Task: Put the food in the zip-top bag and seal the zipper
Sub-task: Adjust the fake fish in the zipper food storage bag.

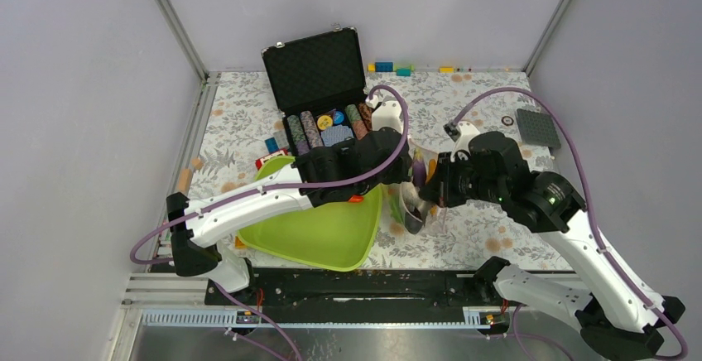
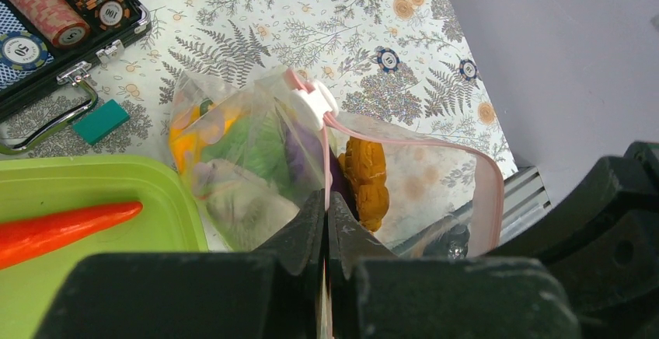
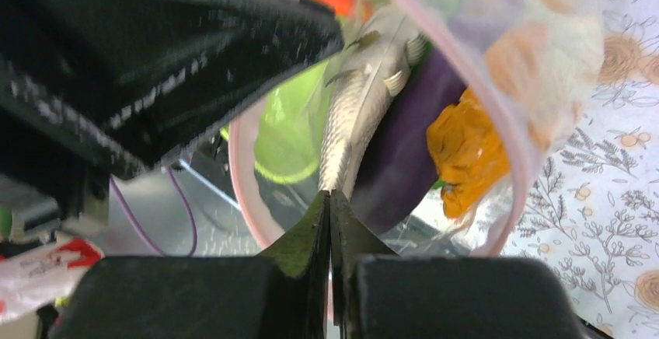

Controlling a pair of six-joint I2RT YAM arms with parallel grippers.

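Left gripper (image 2: 326, 199) pinched tight on bag (image 2: 249, 160) rim, right gripper shut at fish's tail in bag's mouth, fish (image 3: 350, 121) and eggplant (image 3: 404, 145) inside, carrot (image 2: 62, 226) lies in tray (image 2: 172, 199) at bag's 9 o'clock.

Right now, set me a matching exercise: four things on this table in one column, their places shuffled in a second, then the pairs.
Things:
1. carrot
2. grey fish
3. chip stacks
4. teal block

Places:
A. in the black case
B. on the flowered cloth
C. in the green tray
D. inside the clear bag

Pairs: 1-C, 2-D, 3-A, 4-B.
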